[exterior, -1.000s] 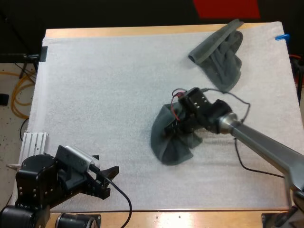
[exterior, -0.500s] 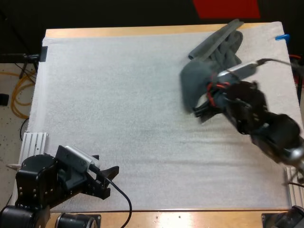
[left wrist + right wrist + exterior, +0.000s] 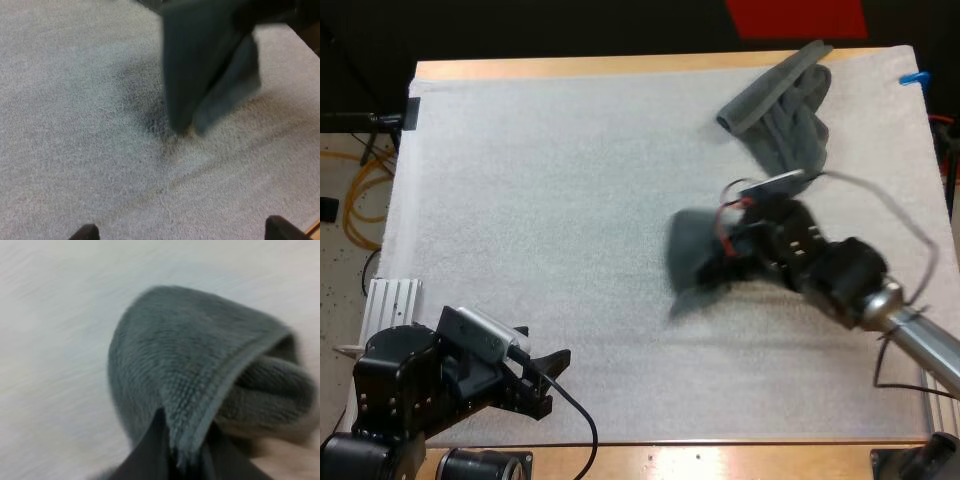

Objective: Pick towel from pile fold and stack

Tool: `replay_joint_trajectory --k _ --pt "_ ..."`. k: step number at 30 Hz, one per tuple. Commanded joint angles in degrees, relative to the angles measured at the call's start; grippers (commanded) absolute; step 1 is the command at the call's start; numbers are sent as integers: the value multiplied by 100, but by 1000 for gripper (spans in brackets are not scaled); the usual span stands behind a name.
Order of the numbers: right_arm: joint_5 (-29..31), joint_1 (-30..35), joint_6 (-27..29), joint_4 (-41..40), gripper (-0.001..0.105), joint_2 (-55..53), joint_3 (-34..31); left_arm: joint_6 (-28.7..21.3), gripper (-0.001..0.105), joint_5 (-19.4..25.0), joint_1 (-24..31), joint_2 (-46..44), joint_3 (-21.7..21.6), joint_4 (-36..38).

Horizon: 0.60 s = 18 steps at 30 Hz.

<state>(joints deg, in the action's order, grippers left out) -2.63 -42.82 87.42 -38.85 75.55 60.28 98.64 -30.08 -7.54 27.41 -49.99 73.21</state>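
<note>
My right gripper is shut on a dark grey-green towel that hangs from it above the middle right of the mat. In the right wrist view the towel is pinched between the fingers and folds over them. A second crumpled towel lies at the far right of the mat. My left gripper rests open near the front left edge, its fingertips apart over bare mat, with the hanging towel ahead of it.
The white mat covers the wooden table. A metal bracket sits at the mat's left edge by my left arm's base.
The right arm swung the held towel from the mat's middle up toward the far right towel, then back down toward the middle. The left arm has not moved.
</note>
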Motion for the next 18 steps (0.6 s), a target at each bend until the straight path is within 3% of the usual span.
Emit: replay_joint_trajectory --k 1,2,3,5,6,15,18 --pt "-406 -187 -72 226 20 -57 33 58 64 30 -28 -11 -24 17" --pt "-409 -285 -72 262 30 -55 33 57 64 30 -28 -11 -24 17" --pt "-389 -498 -72 269 57 -80 58 57 64 3 -28 -11 -24 17" --pt "-375 -642 -1 259 75 -136 58 57 64 -20 -28 -11 -24 17" --pt "-347 -709 114 216 79 -178 58 57 64 -21 -28 -11 -24 17" --pt "13 -736 267 -870 74 -281 -22 57 64 -21 -28 -11 -24 17" --pt "31 -736 278 -893 74 -281 -265 57 64 -21 -28 -11 -24 17"
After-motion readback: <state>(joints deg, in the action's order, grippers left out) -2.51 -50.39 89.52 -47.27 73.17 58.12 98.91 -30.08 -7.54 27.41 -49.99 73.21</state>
